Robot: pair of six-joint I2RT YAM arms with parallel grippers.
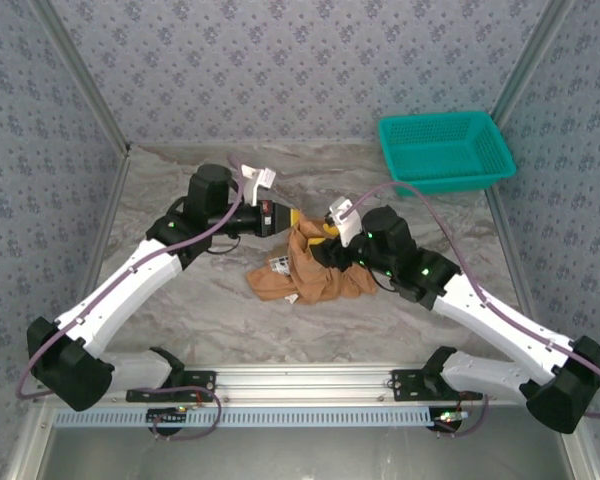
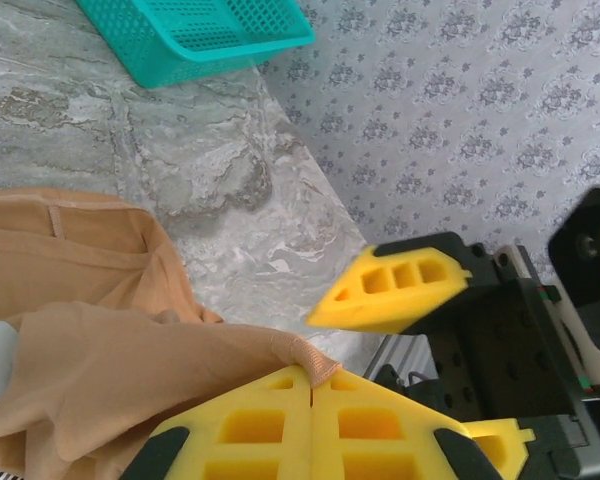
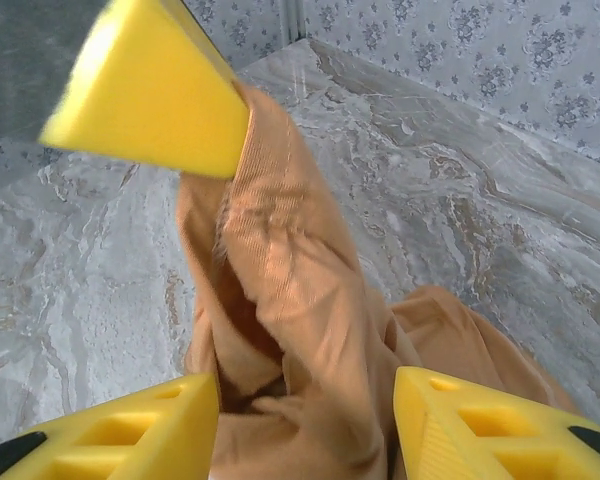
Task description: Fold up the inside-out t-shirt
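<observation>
The left gripper [image 2: 312, 388] has its fingers pressed together on a hemmed edge of the inside-out t-shirt [image 2: 90, 340], so the cloth hangs from the pinch; the rest lies bunched on the table [image 1: 220, 310] below the fingertips. The right gripper [image 3: 305, 385] has its fingers spread, with the hanging fold running loose between them; neither pad seems to press it. The step in hand looks like taking a second hold to open the shirt out. To do it well, the right fingers should close on a single layer just under the left pinch, then slide away along the hem while the left pinch holds tight; grabbing the whole twisted bundle would only drag the heap. The teal basket [image 1: 445, 150] sits well beyond both sets of fingertips.
</observation>
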